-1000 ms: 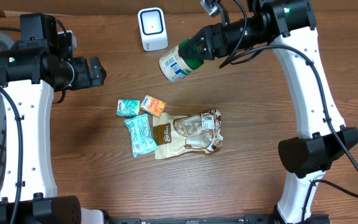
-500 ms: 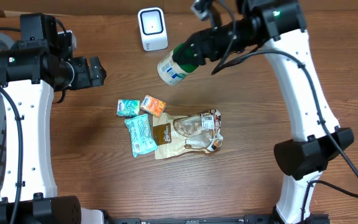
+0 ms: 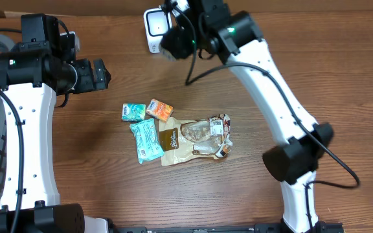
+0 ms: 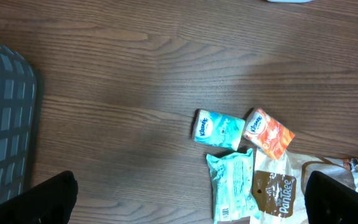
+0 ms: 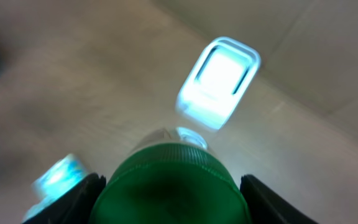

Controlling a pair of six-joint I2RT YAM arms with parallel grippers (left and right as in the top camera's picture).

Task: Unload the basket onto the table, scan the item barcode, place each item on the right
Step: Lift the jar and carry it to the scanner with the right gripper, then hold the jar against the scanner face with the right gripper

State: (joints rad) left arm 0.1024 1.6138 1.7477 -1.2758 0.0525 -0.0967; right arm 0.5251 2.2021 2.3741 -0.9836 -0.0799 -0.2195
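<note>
While left jaws gape empty, right jaws — clamped on the bottle (image 5: 173,183) — have swung it beside the scanner (image 3: 153,24).

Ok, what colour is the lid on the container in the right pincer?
Dark green: the ribbed round plastic lid shows best in the right wrist view.

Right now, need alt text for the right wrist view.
Motion-blurred close-up: the right gripper holds a green-capped bottle, cap toward the camera, aimed at a white scanner with a lit window on the wooden table. A blurred teal packet sits lower left.
</note>
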